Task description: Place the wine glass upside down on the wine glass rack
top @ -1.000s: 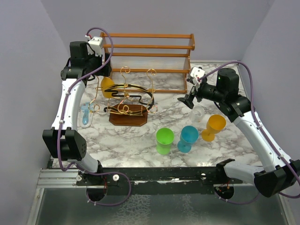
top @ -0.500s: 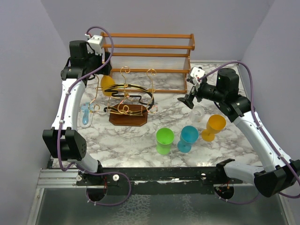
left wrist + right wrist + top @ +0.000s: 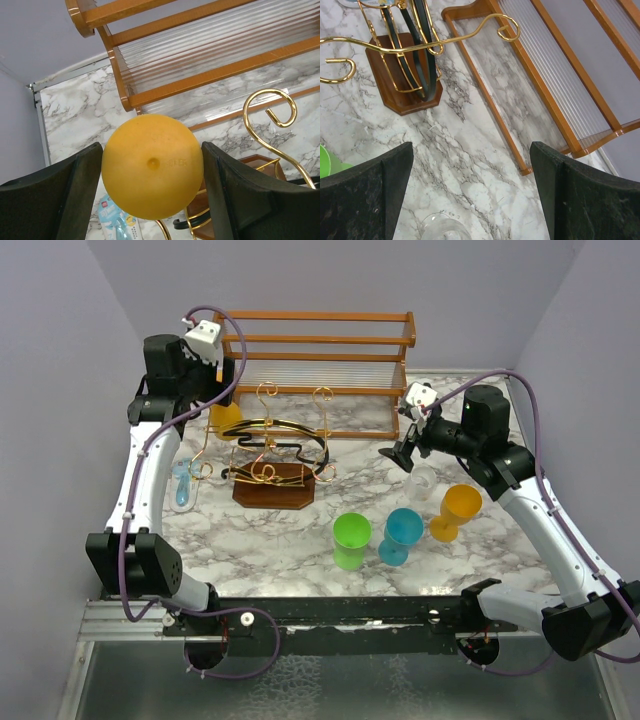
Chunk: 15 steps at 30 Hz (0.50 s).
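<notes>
An orange wine glass (image 3: 228, 420) is upside down at the left side of the wine glass rack (image 3: 272, 445), a gold and black wire stand on a dark wooden base. In the left wrist view its round foot (image 3: 152, 167) faces the camera, with a gold loop of the rack (image 3: 270, 107) beside it. My left gripper (image 3: 215, 380) is holding the glass. Its jaws are wide apart, one on each side of the foot, and the gripper (image 3: 152, 150) is closed on it. My right gripper (image 3: 405, 455) is open and empty right of the rack (image 3: 410, 55).
A two-tier orange-brown wooden shelf (image 3: 320, 350) stands behind the rack. A green cup (image 3: 351, 540), a blue glass (image 3: 402, 533) and another orange glass (image 3: 458, 510) stand at the front right. A clear glass (image 3: 422, 478) is under my right gripper. A blue packet (image 3: 183, 483) lies left.
My left wrist has lifted and drawn back a little to the left. The orange glass has moved a little with it. The right arm has not moved.
</notes>
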Each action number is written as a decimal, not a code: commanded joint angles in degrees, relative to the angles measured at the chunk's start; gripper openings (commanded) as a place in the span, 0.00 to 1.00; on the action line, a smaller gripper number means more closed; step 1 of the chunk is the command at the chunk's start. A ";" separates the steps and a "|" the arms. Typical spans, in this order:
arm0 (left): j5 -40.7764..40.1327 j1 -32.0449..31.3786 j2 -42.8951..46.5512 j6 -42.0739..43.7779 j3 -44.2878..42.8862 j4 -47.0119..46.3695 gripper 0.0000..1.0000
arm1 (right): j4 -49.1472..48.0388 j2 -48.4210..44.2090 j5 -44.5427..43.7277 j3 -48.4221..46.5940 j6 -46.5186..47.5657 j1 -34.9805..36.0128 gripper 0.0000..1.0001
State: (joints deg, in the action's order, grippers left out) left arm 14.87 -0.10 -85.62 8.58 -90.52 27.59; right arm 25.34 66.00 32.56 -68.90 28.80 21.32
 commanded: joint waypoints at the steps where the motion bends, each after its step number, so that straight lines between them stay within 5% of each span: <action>1: 2.29 0.19 3.28 3.07 2.96 -5.04 0.64 | -0.95 0.53 0.97 0.11 0.49 0.12 0.99; 15: 3.07 0.19 3.38 4.98 6.38 -4.43 0.68 | -0.83 0.71 1.03 0.00 0.44 0.12 1.00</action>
State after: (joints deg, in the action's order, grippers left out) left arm 16.12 -0.08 -83.88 12.29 -84.71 24.25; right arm 25.36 66.43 32.56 -68.90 28.82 21.32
